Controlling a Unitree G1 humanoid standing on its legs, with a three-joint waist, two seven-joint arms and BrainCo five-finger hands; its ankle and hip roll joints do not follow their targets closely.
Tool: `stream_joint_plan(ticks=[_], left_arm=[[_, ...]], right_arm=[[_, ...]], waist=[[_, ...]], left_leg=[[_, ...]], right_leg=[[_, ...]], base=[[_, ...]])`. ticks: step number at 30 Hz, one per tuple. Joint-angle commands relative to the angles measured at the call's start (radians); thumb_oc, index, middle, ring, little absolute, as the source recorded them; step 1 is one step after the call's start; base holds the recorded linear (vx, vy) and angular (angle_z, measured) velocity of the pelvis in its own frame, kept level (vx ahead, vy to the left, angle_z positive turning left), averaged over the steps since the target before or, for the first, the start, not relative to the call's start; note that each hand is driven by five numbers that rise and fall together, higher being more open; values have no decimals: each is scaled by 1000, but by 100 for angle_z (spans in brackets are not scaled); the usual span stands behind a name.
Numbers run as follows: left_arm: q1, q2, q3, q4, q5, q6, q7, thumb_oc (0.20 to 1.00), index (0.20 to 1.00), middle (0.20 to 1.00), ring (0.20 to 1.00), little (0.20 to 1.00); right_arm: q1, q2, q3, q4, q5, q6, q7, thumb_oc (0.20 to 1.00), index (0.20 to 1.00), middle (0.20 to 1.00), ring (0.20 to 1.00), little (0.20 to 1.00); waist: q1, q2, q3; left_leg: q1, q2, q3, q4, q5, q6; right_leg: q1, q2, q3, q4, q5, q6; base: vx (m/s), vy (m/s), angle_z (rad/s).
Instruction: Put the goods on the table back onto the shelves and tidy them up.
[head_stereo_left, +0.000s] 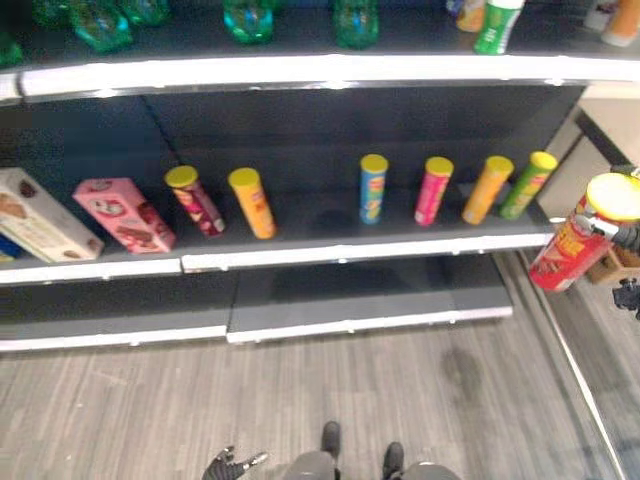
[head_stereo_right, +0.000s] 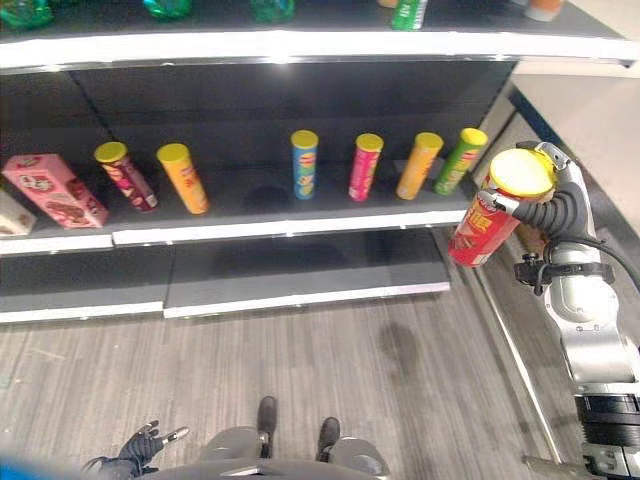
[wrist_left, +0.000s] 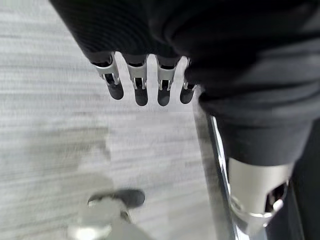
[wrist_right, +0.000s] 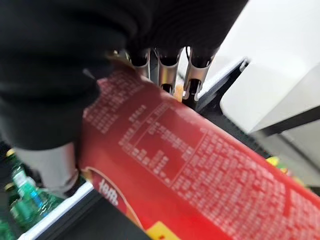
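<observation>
My right hand (head_stereo_right: 548, 205) is shut on a red chip can (head_stereo_right: 483, 226) with a yellow lid, held tilted in the air just right of the middle shelf's (head_stereo_left: 330, 250) right end. In the right wrist view the red can (wrist_right: 200, 165) lies across the palm with the fingers (wrist_right: 167, 70) curled over it. On that shelf stand several chip cans: dark red (head_stereo_left: 196, 200), orange (head_stereo_left: 251, 203), blue (head_stereo_left: 372, 188), pink (head_stereo_left: 432, 190), orange (head_stereo_left: 486, 188) and green (head_stereo_left: 528, 184). My left hand (head_stereo_right: 140, 447) hangs low by the floor, its fingers (wrist_left: 140, 82) relaxed and holding nothing.
A pink box (head_stereo_left: 124, 213) and a white box (head_stereo_left: 38, 215) lie at the shelf's left. Green bottles (head_stereo_left: 248, 18) stand on the top shelf (head_stereo_left: 320, 70). The bottom shelf (head_stereo_left: 340, 305) is bare. A cardboard box (head_stereo_left: 610, 265) sits right of the unit. Grey wood floor (head_stereo_left: 300, 400) lies in front.
</observation>
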Motion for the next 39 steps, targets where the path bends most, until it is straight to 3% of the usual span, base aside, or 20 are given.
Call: stream_joint_plan(ticks=[1,5,6,10,11,18,21,22,24,25,27,34,39], left_arm=[[-13,16,-27,16,-26,-16,12,1000,1000,1000,1000,1000],[-11,30,-29,22,-14,-13,19,1000,1000,1000,1000,1000],[-8,31,-33,26,4,-10,22,1000,1000,1000,1000,1000],[-15,43,-43,19,9,-12,27,1000,1000,1000,1000,1000],[-11,54,-36,19,15,-10,30,1000,1000,1000,1000,1000],[2,66,-26,30,31,-3,26,1000,1000,1000,1000,1000],[-3,64,-25,33,32,-4,24,1000,1000,1000,1000,1000],[-11,61,-34,37,34,-8,22,1000,1000,1000,1000,1000],[-14,57,-37,36,36,-8,21,1000,1000,1000,1000,1000],[-21,52,-38,39,40,-10,21,1000,1000,1000,1000,1000],[-26,49,-37,40,40,-12,22,1000,1000,1000,1000,1000],[-28,40,-44,29,40,-17,26,1000,1000,1000,1000,1000],[-29,30,-60,18,30,-16,27,1000,1000,1000,1000,1000]], right_arm=[[-68,-47,-65,-16,21,-33,-21,200,200,200,200,200],[-57,-39,-74,-21,21,-31,-23,200,200,200,200,200],[-43,-22,-82,-19,15,-24,-22,200,200,200,200,200],[-82,-4,-39,-5,0,-8,-25,200,200,200,200,200],[-96,15,-17,3,-8,-2,-19,200,200,200,200,200],[-109,31,3,-2,-20,2,-8,200,200,200,200,200],[-101,27,-3,-8,-19,2,-1,200,200,200,200,200],[-102,25,-3,-11,-9,-2,0,200,200,200,200,200],[-99,22,-7,-13,-3,-2,-1,200,200,200,200,200],[-97,22,-9,-16,-2,-4,0,200,200,200,200,200],[-97,22,-8,-18,-2,-5,0,200,200,200,200,200],[-108,7,14,-26,0,-8,16,200,200,200,200,200],[-117,-22,24,-59,11,-23,34,200,200,200,200,200]], waist=[[23,-71,-4],[13,-65,-25],[4,-34,-57],[9,-12,-54],[12,2,-46],[-2,27,-2],[-5,26,-3],[-8,27,5],[-13,25,11],[-16,23,14],[-20,21,19],[-19,-3,9],[-12,-14,-11]], left_leg=[[20,40,75,28,-89,58],[46,79,56,-105,-36,51],[88,65,35,-174,-5,41],[123,13,52,-174,-38,83],[138,-8,65,-174,-63,112],[202,-49,71,-174,-106,166],[204,-51,68,-174,-106,164],[206,-50,59,-174,-105,159],[207,-56,47,-174,-103,159],[207,-63,35,-174,-100,160],[209,-65,23,-174,-99,159],[238,-69,-21,-174,-119,144],[248,-26,-42,-174,-128,118]], right_leg=[[101,3,-43,-184,-21,42],[94,-3,-51,-184,-44,42],[101,-18,-56,-184,-37,53],[82,-76,-28,-130,-21,85],[38,-111,-16,-36,-16,102],[-88,-184,20,294,20,101],[-110,-137,56,234,3,98],[-116,-90,86,137,5,102],[-116,-63,132,45,36,118],[-127,-44,185,-26,79,132],[-145,-36,227,-70,114,144],[-125,-41,238,-184,177,154],[-91,-26,181,-184,156,136]], base=[[69,42,50],[133,159,12],[245,411,8],[186,513,-11],[120,556,-49],[74,296,-22],[68,66,-6],[38,-22,-3],[52,-25,2],[69,-31,17],[51,-42,29],[135,-127,31],[171,-211,23]])
